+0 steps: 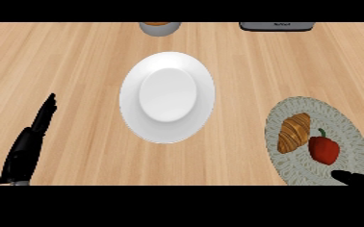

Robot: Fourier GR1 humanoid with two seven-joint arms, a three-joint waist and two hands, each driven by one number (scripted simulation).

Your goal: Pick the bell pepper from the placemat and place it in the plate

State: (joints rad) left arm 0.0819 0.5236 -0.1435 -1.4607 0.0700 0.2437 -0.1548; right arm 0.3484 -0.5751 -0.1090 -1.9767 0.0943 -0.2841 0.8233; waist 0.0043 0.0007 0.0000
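Note:
A red bell pepper (324, 149) with a green stem lies on a round grey woven placemat (334, 118) at the lower right, next to a brown croissant (293, 132). A white plate (167, 96) sits in the middle of the wooden counter with nothing on it. Only a black tip of my right hand (350, 177) shows at the lower right corner, just below the pepper and apart from it. My left hand (30, 142) rests at the lower left edge, fingers straight and pointing up, holding nothing.
At the counter's far edge a grey cup or bowl (159, 28) shows partly, and a dark grey appliance (277, 26) sits to its right. Bare wood lies between the plate and the placemat.

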